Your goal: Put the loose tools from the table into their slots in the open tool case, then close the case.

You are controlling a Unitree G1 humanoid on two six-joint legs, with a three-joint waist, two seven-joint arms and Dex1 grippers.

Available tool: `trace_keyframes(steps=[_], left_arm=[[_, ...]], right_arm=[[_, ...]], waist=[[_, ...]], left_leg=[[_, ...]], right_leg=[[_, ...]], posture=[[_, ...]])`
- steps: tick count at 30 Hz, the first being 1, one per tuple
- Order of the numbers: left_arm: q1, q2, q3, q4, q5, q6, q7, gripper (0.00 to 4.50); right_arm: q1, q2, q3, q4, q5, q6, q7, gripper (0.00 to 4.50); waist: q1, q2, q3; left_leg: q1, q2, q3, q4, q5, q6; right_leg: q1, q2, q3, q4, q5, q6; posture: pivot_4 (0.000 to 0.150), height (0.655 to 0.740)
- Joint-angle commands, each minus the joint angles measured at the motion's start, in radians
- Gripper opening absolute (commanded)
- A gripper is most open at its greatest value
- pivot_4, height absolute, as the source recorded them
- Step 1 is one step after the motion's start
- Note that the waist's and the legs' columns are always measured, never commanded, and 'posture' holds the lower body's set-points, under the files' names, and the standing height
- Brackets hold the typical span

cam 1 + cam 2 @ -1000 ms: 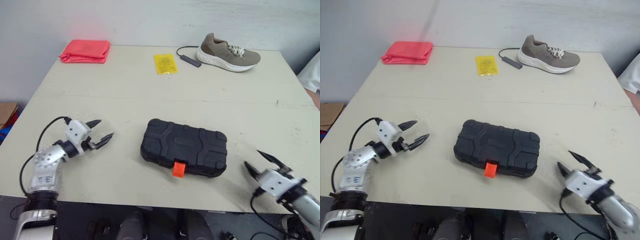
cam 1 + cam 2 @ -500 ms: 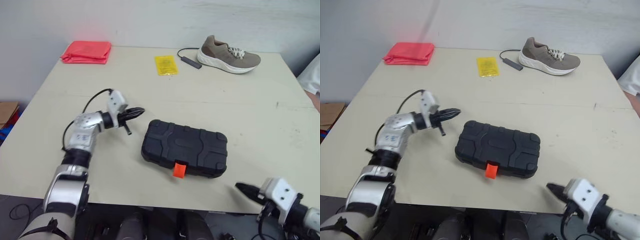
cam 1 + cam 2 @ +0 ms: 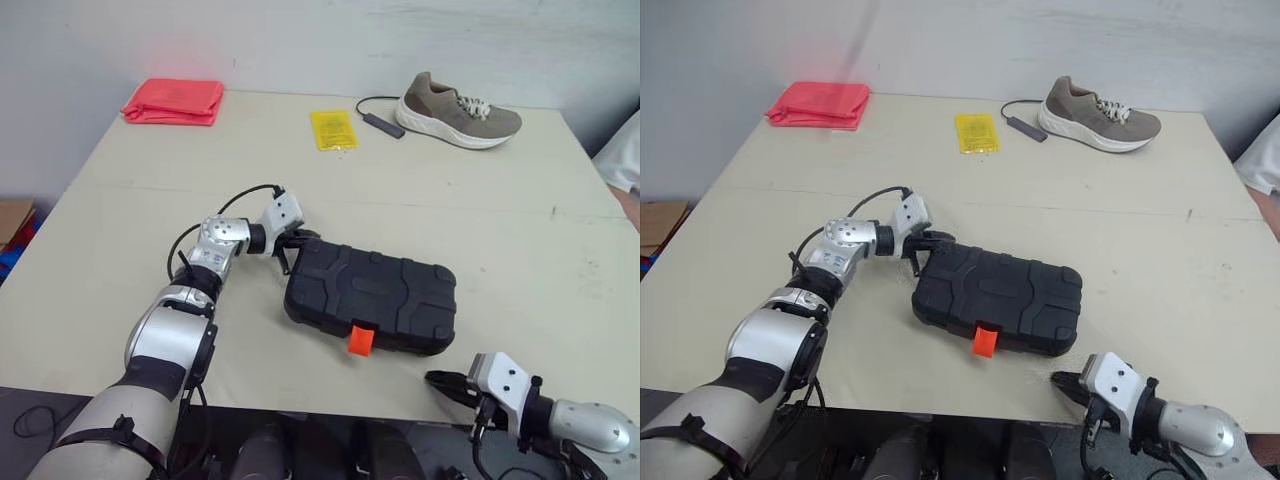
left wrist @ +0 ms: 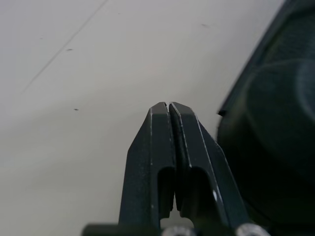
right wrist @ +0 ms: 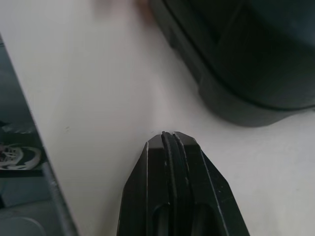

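Tightly closed, left fingers sit by case corner, right fingers near table edge

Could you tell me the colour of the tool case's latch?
The plastic latch is orange, best in left eye view.

Both head views looked forward and down over the whole bench. The wrist views sat low and close, looking along the left fingers and the right fingers; all four shared the black case.
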Motion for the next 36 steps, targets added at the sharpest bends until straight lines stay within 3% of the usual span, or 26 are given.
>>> trace_keyframes(steps=[1, 10, 17, 21, 27, 34, 36], left_arm=[[0.020, 0.022, 0.019, -0.022, -0.020, -0.053, -0.140, 0.05], [0.195, 0.092, 0.047, -0.278, -0.124, -0.092, -0.413, 0.05], [0.426, 0.144, 0.054, -0.638, -0.178, 0.069, -0.366, 0.05], [0.523, 0.161, 0.060, -0.779, -0.173, 0.159, -0.275, 0.05], [0.537, 0.196, 0.162, -0.879, -0.245, 0.285, -0.148, 0.05], [0.418, 0.163, 0.109, -1.052, -0.367, 0.413, -0.225, 0.05], [0.381, 0.125, 0.060, -1.080, -0.376, 0.439, -0.244, 0.55]], right_arm=[[-0.051, 0.000, -0.002, 0.106, -0.067, 0.000, -0.027, 0.00], [-0.367, -0.001, 0.055, 0.395, -0.168, -0.130, -0.015, 0.00], [-0.617, 0.051, 0.106, 0.630, -0.212, -0.239, -0.016, 0.00], [-0.669, 0.076, 0.096, 0.689, -0.219, -0.274, -0.037, 0.00], [-0.506, 0.031, -0.026, 0.541, -0.171, -0.266, -0.056, 0.00], [-0.245, 0.039, -0.226, 0.109, -0.009, -0.122, -0.071, 0.00], [-0.203, 0.054, -0.238, -0.035, 0.036, -0.043, -0.092, 0.00]], waist=[[-0.002, 0.000, 0.000], [-0.019, -0.002, -0.002], [-0.025, -0.001, -0.001], [-0.029, -0.001, -0.001], [-0.013, 0.003, 0.002], [0.001, 0.008, 0.004], [0.002, 0.009, 0.003]], left_leg=[[0.000, 0.000, 0.000, 0.000, 0.000, 0.000], [0.000, -0.001, 0.000, 0.003, 0.000, 0.001], [0.000, 0.001, 0.000, 0.005, 0.000, 0.000], [0.000, 0.002, 0.000, 0.006, 0.000, 0.000], [-0.002, 0.002, -0.002, 0.006, 0.000, 0.000], [-0.003, -0.001, -0.002, 0.007, 0.000, 0.001], [-0.002, -0.001, -0.001, 0.007, -0.001, 0.001]], right_leg=[[0.000, 0.000, 0.000, 0.000, 0.000, 0.000], [0.001, -0.003, 0.000, 0.000, 0.000, 0.000], [0.001, -0.003, 0.001, 0.002, 0.000, 0.000], [0.001, -0.003, 0.001, 0.003, 0.000, 0.000], [0.001, -0.007, 0.000, 0.003, 0.000, 0.000], [0.002, -0.003, 0.000, 0.001, 0.001, 0.002], [0.002, -0.002, 0.001, 0.002, 0.001, 0.002]], posture=[[0.150, 0.7400], [0.150, 0.7400], [0.150, 0.7400], [0.150, 0.7400], [0.150, 0.7400], [0.150, 0.7400], [0.150, 0.7400]])
